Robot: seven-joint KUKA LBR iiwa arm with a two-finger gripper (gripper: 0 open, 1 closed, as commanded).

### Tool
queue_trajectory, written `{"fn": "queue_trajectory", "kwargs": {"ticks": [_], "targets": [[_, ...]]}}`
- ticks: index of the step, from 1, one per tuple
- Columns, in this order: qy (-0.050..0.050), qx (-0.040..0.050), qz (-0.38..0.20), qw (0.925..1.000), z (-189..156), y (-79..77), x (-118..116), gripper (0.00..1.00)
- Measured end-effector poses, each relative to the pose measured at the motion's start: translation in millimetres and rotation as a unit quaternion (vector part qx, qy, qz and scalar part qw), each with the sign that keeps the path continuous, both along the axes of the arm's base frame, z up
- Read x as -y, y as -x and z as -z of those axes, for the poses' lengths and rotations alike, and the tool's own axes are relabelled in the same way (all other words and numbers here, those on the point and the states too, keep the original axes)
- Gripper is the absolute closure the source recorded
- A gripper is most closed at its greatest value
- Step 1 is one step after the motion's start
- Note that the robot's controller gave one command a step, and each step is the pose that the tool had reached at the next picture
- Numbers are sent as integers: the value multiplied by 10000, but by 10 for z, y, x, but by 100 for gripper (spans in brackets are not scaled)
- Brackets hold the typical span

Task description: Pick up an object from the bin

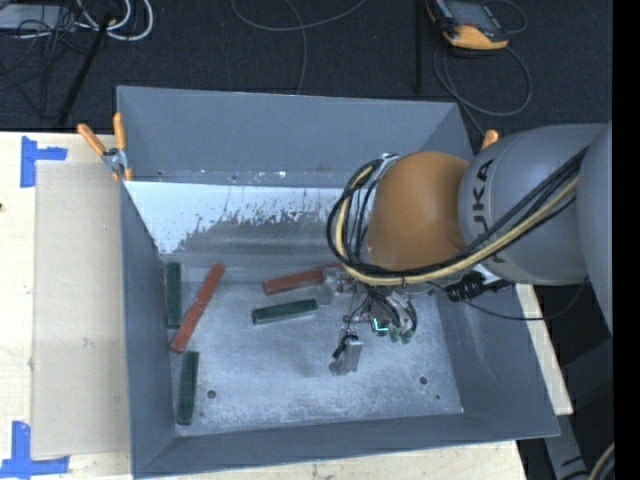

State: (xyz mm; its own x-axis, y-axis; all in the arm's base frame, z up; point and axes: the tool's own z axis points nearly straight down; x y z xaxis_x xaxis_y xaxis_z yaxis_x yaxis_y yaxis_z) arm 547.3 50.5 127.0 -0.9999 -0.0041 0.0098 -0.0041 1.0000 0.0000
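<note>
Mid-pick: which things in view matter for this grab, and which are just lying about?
In play:
- gripper, above bare floor of the bin, right of centre
- centre green bar and centre red bar, nearest, on its left

Lying about, by the left wall:
- upper-left green bar
- orange bar
- lower-left green bar

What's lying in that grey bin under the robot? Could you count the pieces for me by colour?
Green sticks: 3
Red-brown sticks: 2
Total: 5
</note>
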Motion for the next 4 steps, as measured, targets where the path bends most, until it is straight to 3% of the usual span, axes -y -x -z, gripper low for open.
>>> {"fn": "queue_trajectory", "kwargs": {"ticks": [1,2,3,4], "targets": [[-6,69,-837,9965,-558,-364,-97,0],[-17,44,-1837,9830,599,-534,-651,0],[-33,113,-1810,9834,519,-575,-659,100],[-12,58,-1808,9835,567,-544,-635,0]]}}
